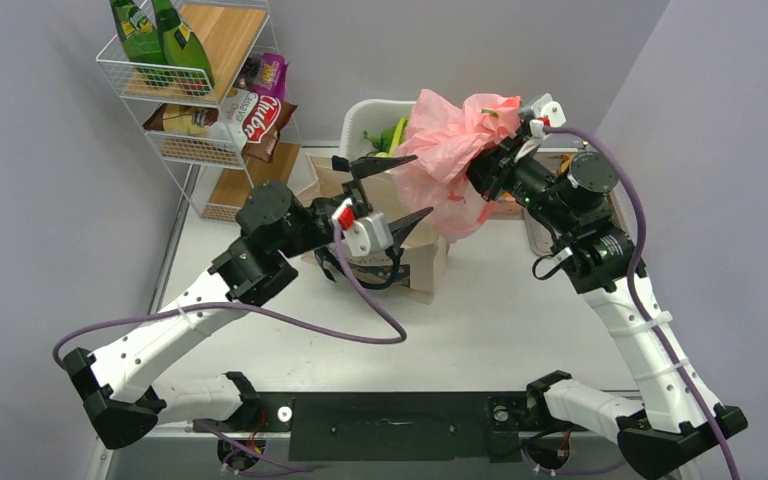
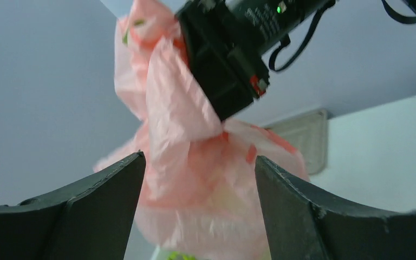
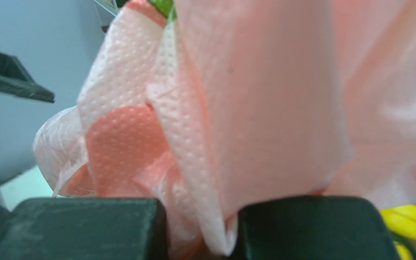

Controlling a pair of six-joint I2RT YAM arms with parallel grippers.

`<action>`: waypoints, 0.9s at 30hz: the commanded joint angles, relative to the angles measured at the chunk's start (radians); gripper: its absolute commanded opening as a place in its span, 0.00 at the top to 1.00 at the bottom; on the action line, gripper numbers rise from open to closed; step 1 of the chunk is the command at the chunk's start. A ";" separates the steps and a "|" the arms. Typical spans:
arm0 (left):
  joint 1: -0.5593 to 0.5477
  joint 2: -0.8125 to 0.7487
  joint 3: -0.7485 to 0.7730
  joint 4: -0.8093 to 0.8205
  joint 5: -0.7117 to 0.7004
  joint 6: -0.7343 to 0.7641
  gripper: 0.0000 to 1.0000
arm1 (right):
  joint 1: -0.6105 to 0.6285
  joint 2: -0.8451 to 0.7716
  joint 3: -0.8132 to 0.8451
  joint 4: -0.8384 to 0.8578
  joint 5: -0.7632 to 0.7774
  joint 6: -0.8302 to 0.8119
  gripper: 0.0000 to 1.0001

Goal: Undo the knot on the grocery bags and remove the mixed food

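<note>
Pink plastic bag point(image 1: 450, 160) hung above the beige tote point(image 1: 420, 265) on the counter point(image 1: 500, 320) in the top view, its bunched upper part clamped in the right pincer point(image 1: 482, 172). The left pincer point(image 1: 405, 190) hovered just beside the bag, spread wide and holding nothing. Green bottles point(image 1: 160, 35) and snack packets point(image 1: 255, 120) sat on the wire rack point(image 1: 110, 72) at the far left.

From the left wrist, the left pincer point(image 2: 199, 160) gaped, the pink plastic bag point(image 2: 195, 189) beyond its fingers point(image 2: 103, 200). The right pincer point(image 2: 227, 95) bit the crumpled plastic near its top.

From the right wrist, the right pincer point(image 3: 200, 230) was clenched on a fold of the pink plastic bag point(image 3: 260, 108). Yellow bananas point(image 3: 411, 222) showed at the lower right. The knot could not be told apart from the bunched plastic.
</note>
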 commanded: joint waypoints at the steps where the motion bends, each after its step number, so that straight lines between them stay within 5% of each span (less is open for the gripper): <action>1: -0.122 0.069 -0.032 0.288 -0.302 0.303 0.27 | -0.017 0.037 0.053 0.099 -0.084 0.304 1.00; 13: -0.140 0.252 0.034 0.355 -0.509 0.464 0.23 | -0.043 0.067 0.020 0.112 -0.398 0.546 1.00; 20: -0.104 0.234 -0.030 0.423 -0.471 0.459 0.25 | -0.059 0.159 0.028 0.117 -0.619 0.722 1.00; 25: -0.032 0.181 -0.057 0.304 -0.361 0.380 0.78 | -0.078 0.189 0.069 0.137 -0.703 0.786 1.00; 27: 0.006 0.155 -0.032 0.210 -0.331 0.320 0.97 | -0.108 0.181 0.073 0.135 -0.703 0.797 0.90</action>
